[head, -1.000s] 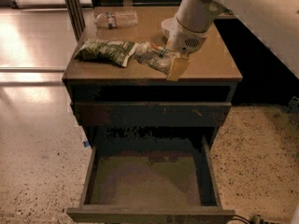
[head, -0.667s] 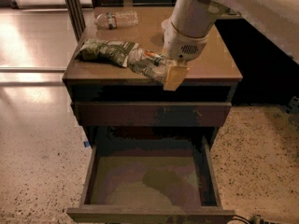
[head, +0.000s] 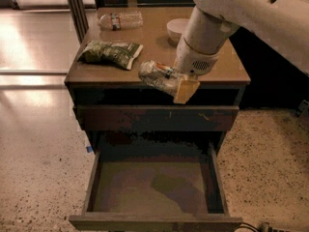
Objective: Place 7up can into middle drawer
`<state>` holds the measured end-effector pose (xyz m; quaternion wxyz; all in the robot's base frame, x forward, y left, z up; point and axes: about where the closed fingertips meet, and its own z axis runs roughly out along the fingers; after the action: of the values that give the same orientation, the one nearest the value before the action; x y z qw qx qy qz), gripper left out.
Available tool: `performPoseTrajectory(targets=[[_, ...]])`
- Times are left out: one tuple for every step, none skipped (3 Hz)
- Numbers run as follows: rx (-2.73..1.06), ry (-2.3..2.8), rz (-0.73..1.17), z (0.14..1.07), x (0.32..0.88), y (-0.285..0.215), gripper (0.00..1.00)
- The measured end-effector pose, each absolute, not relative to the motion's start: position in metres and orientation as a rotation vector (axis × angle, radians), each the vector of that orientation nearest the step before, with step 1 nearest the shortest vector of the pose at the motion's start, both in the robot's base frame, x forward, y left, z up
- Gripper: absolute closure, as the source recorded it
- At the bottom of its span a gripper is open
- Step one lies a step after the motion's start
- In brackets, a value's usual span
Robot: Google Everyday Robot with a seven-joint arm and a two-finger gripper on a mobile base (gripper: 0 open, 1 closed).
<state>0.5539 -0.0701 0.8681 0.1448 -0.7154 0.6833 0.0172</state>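
Asker: Where is our pincer (head: 180, 87) now?

Teller: It hangs at the front edge of the surface (head: 227, 66), at the end of the big white arm (head: 207, 28). We think it is closed on one end of the 7up can (head: 155, 76). One tan finger (head: 186, 90) shows, pressed on the can.

Asker: And how does the can sit?

Teller: It lies on its side, and its free end points toward the snack bag (head: 110, 52). We cannot tell if it brushes the edge or hangs in the air. The middle drawer (head: 154, 190) is pulled open, low down and right in front.

Asker: Will the can be hard for us to hold?

Teller: A bit, we think. It looks light and thin, and it already looks dented, so a hard squeeze would squash it more. It is also smooth and round, so it could slip. We hold it near one end, so the long part may tip down.

Asker: Where is the best place to hold it?

Teller: Across the round sides near the middle, with a soft squeeze. That way it would not swing.

Asker: Is anything else close by?

Teller: The white bowl (head: 176, 29) and the water bottle (head: 120, 20) sit farther back, well apart from the can.
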Motion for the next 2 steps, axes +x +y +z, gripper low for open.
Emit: performPoseTrajectory(targets=[[-1.978,2.036,0.123,0.806,0.543,-0.087,1.0],[-1.918,2.114,0.164,0.747,0.517,-0.105,1.0]])
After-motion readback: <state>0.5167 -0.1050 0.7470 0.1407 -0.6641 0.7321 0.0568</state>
